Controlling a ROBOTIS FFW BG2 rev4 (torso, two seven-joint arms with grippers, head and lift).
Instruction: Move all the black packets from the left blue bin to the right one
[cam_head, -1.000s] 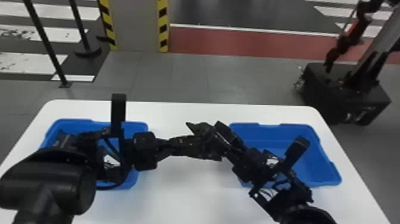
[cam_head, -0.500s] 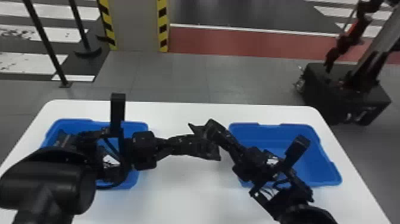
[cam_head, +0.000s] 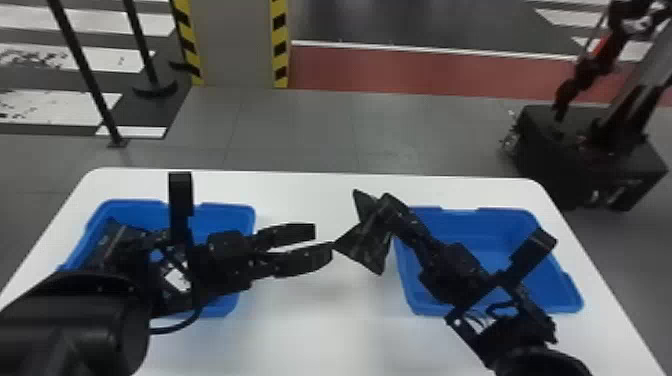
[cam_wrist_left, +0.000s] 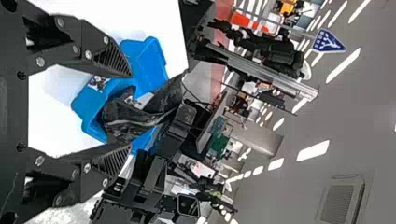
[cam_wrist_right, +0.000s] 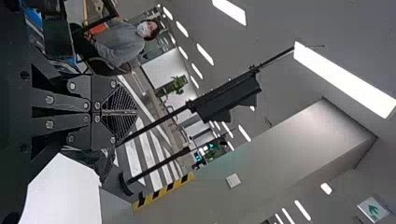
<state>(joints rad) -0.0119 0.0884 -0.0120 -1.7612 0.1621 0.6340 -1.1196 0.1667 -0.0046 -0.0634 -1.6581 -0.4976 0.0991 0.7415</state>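
My right gripper (cam_head: 388, 207) was clenched on a black packet (cam_head: 367, 246), which hung above the white table (cam_head: 320, 340) between the two blue bins, near the left rim of the right bin (cam_head: 480, 212). My left gripper (cam_head: 321, 241) was released, its fingers parted and pointed toward that packet; one fingertip was so near the packet's corner that I could not tell whether they touched. The left wrist view also showed the gap between those fingers, with the packet beyond them. Back in the left bin (cam_head: 227, 212), more black packet material (cam_head: 111, 242) lay inside, partly covered by my left arm (cam_head: 75, 320), so I could not count the pieces. My right arm (cam_head: 455, 270) stood in the way too, crossing the right bin from the near side and covering part of its inside. Past the table's far edge, a pillar with yellow and black stripes (cam_head: 235, 45) stood on the grey floor (cam_head: 300, 130), with two dark posts (cam_head: 82, 70) to its left. Off to the right, beyond the table, was a machine with a black base (cam_head: 590, 155) and a red and black arm (cam_head: 590, 70)
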